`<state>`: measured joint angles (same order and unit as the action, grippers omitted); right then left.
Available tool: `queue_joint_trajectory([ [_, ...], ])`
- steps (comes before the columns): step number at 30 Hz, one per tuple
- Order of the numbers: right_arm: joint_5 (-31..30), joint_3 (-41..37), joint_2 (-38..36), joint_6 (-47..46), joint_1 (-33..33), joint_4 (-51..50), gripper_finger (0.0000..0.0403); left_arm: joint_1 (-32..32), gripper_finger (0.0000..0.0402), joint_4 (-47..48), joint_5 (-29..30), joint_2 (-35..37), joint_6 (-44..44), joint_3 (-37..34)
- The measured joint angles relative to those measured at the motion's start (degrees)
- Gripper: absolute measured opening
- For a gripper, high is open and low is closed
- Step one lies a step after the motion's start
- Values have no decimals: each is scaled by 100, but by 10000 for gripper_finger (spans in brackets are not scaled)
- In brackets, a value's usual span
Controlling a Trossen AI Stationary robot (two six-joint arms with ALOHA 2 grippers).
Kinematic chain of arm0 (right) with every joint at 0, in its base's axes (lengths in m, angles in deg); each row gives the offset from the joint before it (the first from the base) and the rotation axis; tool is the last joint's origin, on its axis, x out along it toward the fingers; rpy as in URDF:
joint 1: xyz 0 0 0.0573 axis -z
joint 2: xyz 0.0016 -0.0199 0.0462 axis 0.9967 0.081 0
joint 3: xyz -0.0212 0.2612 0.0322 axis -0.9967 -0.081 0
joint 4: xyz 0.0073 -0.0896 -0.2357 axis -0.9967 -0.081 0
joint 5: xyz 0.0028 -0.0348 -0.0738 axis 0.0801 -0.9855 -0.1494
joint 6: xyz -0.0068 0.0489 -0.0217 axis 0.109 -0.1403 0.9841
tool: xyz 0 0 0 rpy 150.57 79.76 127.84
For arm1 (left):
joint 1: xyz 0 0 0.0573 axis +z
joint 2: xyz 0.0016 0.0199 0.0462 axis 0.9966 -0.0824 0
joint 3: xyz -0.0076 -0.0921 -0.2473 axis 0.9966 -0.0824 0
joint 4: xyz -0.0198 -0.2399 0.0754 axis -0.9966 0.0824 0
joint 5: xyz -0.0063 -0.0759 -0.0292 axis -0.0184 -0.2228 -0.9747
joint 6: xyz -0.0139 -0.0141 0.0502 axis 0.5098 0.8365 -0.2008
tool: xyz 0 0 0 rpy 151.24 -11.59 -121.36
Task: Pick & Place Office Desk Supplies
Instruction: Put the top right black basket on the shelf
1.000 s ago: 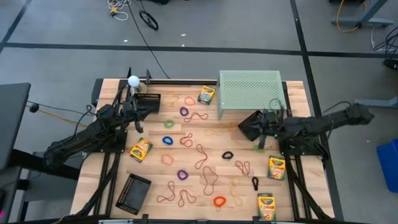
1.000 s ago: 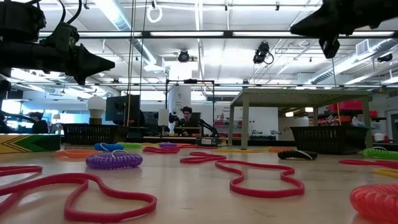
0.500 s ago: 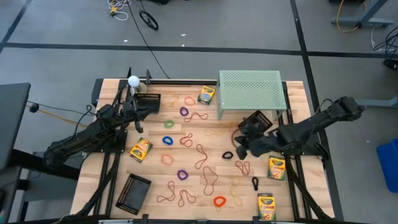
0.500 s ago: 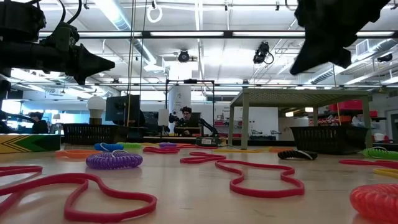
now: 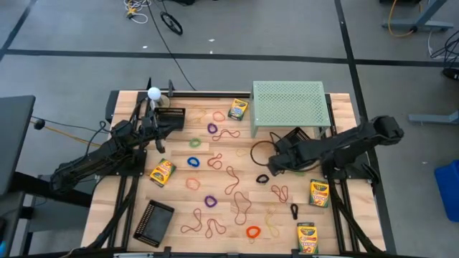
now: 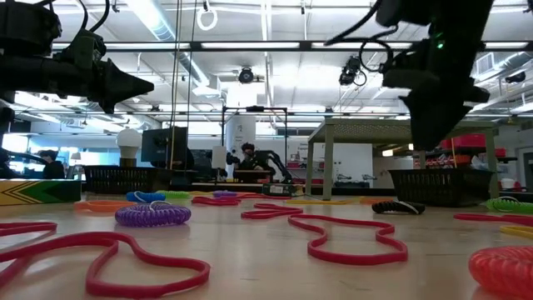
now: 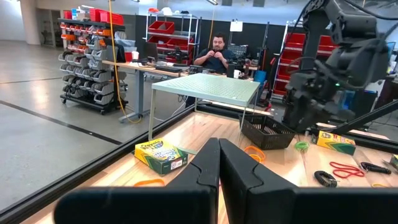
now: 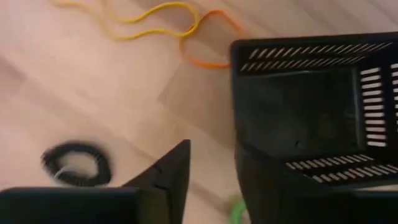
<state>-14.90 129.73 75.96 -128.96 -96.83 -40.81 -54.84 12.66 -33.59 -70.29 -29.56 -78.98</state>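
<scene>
Office supplies lie scattered across the wooden tabletop (image 5: pixel 129 215), most of the sorting seemingly ahead: rubber-band loops (image 5: pixel 240 204) snake over the middle, coiled rings dot the boards, among them a purple one (image 5: pixel 210 201), an orange one (image 5: pixel 252 231) and a black one (image 5: pixel 262 178), and four crayon boxes (image 5: pixel 319 193) sit toward the edges. The right gripper (image 5: pixel 272 167) hangs just beside the black ring and next to a black mesh basket (image 5: pixel 297 136), its jaws slightly apart and holding nothing. The left gripper (image 7: pixel 219 163) waits over the far-left side, jaws together and empty. The overhead view lays out every item; the right wrist view alone looks into the basket, whose visible part appears bare, and catches a green sliver at the finger's edge. The low view shows the nearest loops, in front of the pale green perforated stand (image 5: pixel 289 105)
</scene>
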Motion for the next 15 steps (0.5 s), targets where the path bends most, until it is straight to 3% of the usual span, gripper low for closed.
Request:
queue_joint_trajectory([
  [5,95,0,114,139,308,30,176,0,7,0,2,0,0,1],
  [15,388,-56,378,295,706,180,169,-2,7,0,2,0,0,-1],
])
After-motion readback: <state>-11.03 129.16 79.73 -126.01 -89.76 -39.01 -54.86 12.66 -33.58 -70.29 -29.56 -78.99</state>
